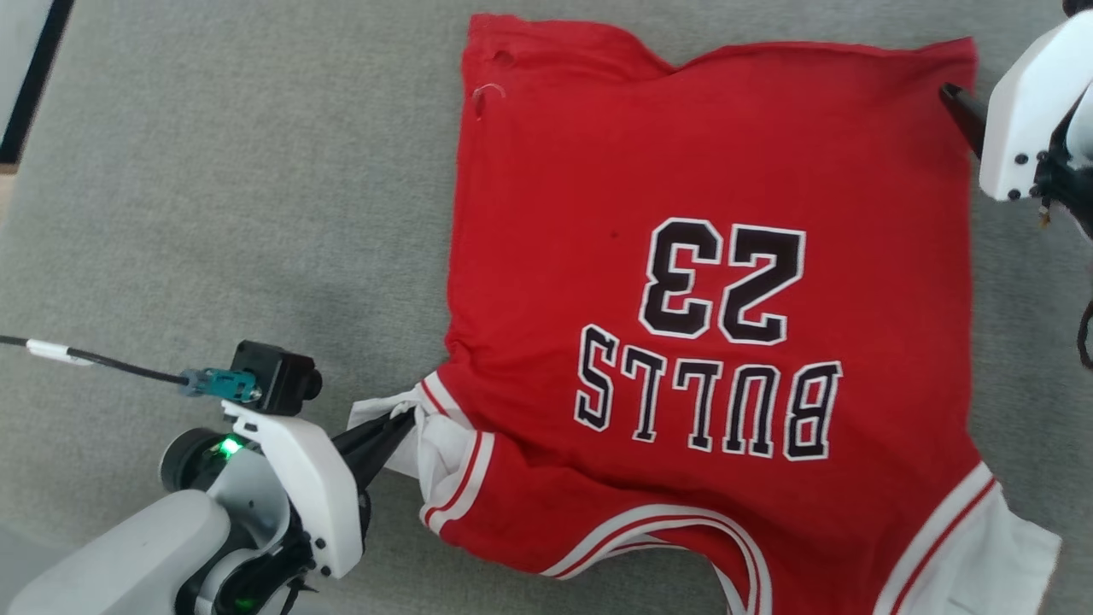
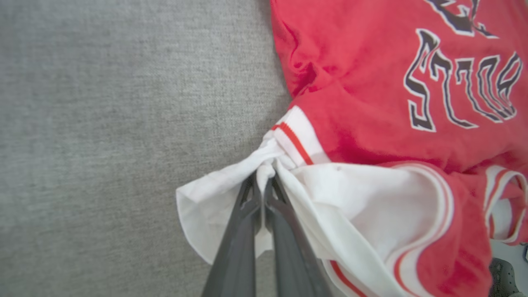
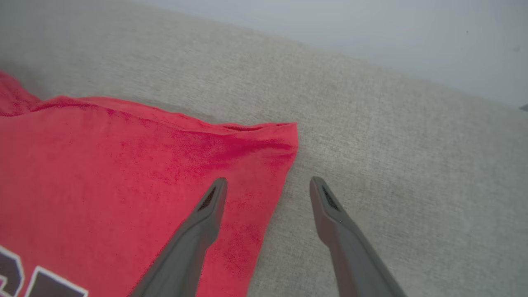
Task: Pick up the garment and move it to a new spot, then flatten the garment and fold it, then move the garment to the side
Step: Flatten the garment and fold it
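Jaws: the left gripper (image 1: 400,424) is clamped on a bunched white sleeve (image 2: 214,206); the right gripper (image 3: 268,185) is spread wide and holds nothing.

Head view, left to right. The left gripper is seen at 8 o'clock, its fingers pointing toward 2 o'clock into the sleeve. The shirt (image 1: 598,171) lies front-up on the grey cushion (image 1: 213,171), from the centre out to 3 o'clock, with the hem at 12 and the collar at 6. Most of the body is smooth. The pinched sleeve is crumpled and partly folded over the red shoulder. The right gripper is seen at 2 o'clock, beside the shirt's side edge.

Step judged in hand: flattening, not yet folding. The next move likely calls for the sleeve to be drawn toward 8 o'clock and laid flat. The right jaws would need to be closed on the hem corner (image 3: 288,132) so that the cloth is held taut.

View differences: the cloth pinched between the fingertips is made plain by the left wrist view. In the right wrist view one finger is seen over red cloth and the other over cushion. Contact with the cloth cannot be told.
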### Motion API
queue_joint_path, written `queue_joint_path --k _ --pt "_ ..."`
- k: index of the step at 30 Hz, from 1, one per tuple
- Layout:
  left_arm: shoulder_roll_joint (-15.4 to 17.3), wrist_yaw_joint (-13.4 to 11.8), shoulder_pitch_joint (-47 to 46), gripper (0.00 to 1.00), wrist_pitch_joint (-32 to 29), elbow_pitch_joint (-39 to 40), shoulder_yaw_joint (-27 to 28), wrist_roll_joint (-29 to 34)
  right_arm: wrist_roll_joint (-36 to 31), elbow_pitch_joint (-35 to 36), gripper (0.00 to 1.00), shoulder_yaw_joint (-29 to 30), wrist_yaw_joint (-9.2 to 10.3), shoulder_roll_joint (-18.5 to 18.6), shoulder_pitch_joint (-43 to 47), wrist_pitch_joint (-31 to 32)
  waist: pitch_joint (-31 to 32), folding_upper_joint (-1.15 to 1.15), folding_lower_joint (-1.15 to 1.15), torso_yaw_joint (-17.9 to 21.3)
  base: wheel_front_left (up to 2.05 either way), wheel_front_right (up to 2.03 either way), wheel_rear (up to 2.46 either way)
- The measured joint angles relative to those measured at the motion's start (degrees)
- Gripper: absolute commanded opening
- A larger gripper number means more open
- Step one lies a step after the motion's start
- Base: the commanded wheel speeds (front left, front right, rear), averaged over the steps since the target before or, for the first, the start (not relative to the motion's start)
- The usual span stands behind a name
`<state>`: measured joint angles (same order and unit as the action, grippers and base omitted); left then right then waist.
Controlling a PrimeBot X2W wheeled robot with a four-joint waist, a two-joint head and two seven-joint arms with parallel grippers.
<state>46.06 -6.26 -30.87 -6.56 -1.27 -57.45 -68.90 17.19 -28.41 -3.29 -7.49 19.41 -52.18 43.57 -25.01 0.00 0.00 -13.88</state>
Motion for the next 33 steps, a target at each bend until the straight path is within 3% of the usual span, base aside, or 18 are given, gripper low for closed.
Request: queue_joint_path --k 5,11,13,14,15,22,27,33 --pt "-1.6 1.3 -1.1 0.0 -0.3 -1.6 -0.4 0.3 -3.2 -11.0 1.0 2.4 0.0 -1.5 -4.9 5.0 -0.9 0.0 0.0 -1.8 0.0 0.0 0.0" --pt "-3.0 2.6 -1.8 0.0 -0.3 -3.3 -0.7 0.4 -5.4 -19.1 1.0 3.6 0.02 -2.6 -9.4 11.3 -1.1 0.0 0.0 -3.0 0.0 0.0 0.0" --pt "-3.3 2.9 -1.8 0.0 -0.3 -3.8 -0.7 0.3 -5.7 -20.1 0.18 2.4 0.09 -2.6 -9.9 12.2 -1.1 0.0 0.0 -3.2 0.0 0.0 0.0" --pt "-3.4 3.1 -2.0 0.0 -0.3 -4.1 -0.7 0.3 -5.7 -20.2 0.18 1.9 0.09 -2.5 -10.0 12.0 -1.1 0.0 0.0 -3.2 0.0 0.0 0.0" --pt "-3.6 3.3 -2.1 0.0 -0.3 -4.3 -0.7 0.3 -5.6 -20.4 0.0 1.4 0.08 -2.3 -10.0 11.5 -1.1 0.0 0.0 -3.2 0.0 0.0 0.0" --pt "-2.5 3.4 -2.2 0.0 0.1 -5.6 -0.1 -0.2 -1.0 -19.2 0.0 -5.0 0.01 -1.5 -9.5 10.3 0.1 0.0 0.0 -1.5 0.0 0.0 0.0" --pt "-0.2 2.5 -0.8 0.0 0.6 -5.0 0.7 -1.3 5.8 -12.6 0.0 -12.0 -0.01 1.1 -6.5 12.3 1.5 0.0 0.0 1.1 0.0 0.0 0.0" --pt "2.6 0.9 1.0 0.0 1.0 -3.5 1.4 -2.2 14.5 -1.5 0.0 -16.0 0.0 5.4 -0.7 15.1 3.4 0.0 0.0 4.5 0.0 0.0 0.0"
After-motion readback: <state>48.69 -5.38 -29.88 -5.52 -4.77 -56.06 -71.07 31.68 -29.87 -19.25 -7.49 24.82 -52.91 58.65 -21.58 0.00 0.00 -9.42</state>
